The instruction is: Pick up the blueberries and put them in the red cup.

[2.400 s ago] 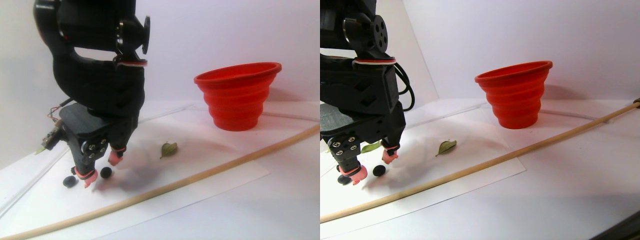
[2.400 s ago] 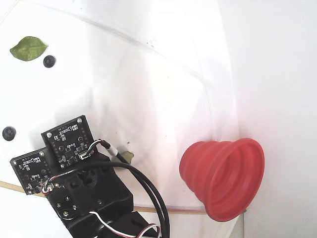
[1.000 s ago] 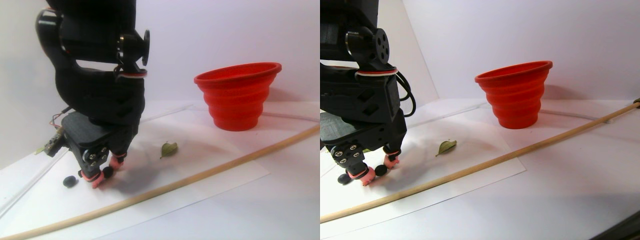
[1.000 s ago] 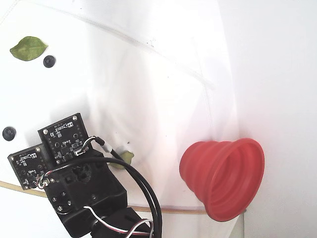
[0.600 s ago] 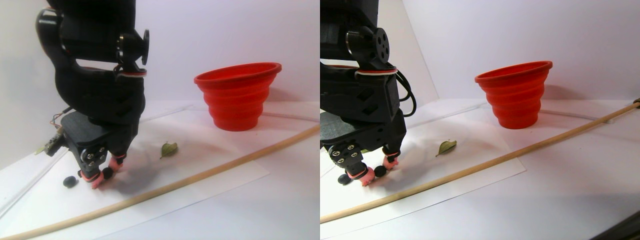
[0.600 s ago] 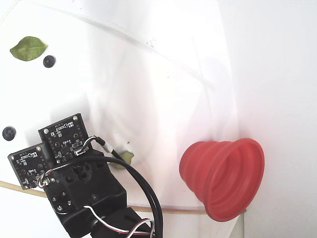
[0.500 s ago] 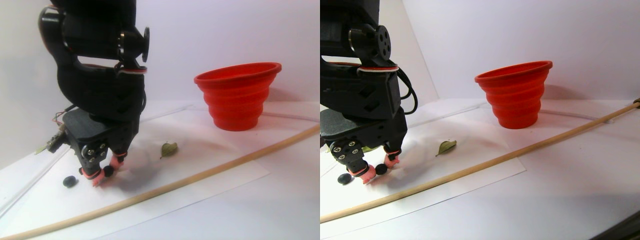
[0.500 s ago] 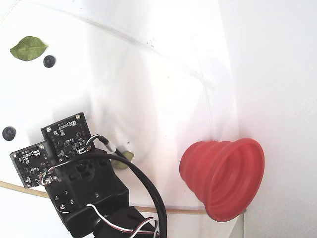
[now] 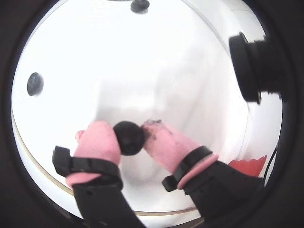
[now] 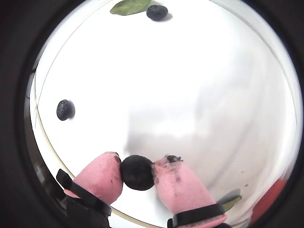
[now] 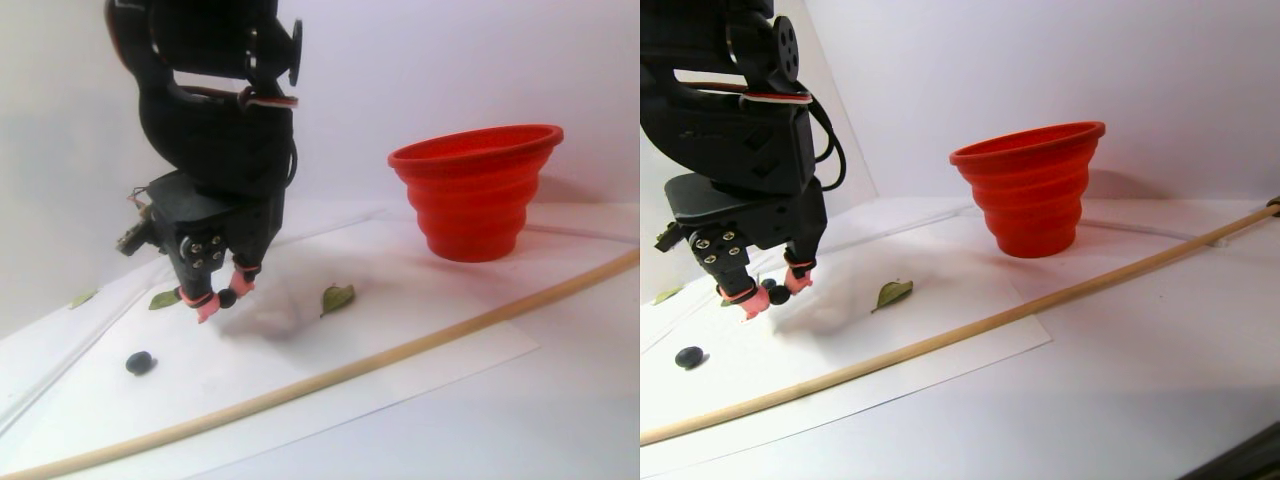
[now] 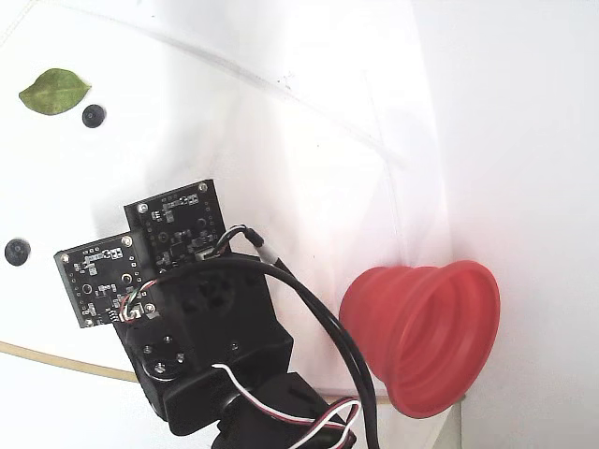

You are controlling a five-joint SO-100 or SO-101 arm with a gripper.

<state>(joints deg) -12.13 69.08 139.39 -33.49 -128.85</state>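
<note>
My gripper (image 11: 222, 297) is shut on one of the blueberries (image 11: 227, 298) and hangs a little above the white paper, left of the red cup (image 11: 475, 190). Both wrist views show the dark berry (image 9: 129, 137) (image 10: 137, 172) pinched between the pink fingertips. Two more blueberries lie loose on the paper: one (image 10: 64, 109) to the left, another (image 10: 156, 12) far off beside a green leaf (image 10: 129, 6). In the fixed view they are at the left edge (image 12: 16, 251) and top left (image 12: 93, 115). There the arm hides the gripper, and the red cup (image 12: 421, 337) is at the lower right.
A long wooden stick (image 11: 400, 345) lies slantwise across the front part of the paper. Small green leaves (image 11: 338, 297) (image 11: 165, 299) lie on the sheet near the gripper. A pale wall stands close behind the cup.
The gripper shut on a berry lying on the paper and has since risen, lifting it clear of the sheet. The other berries, the leaves and the cup have not moved.
</note>
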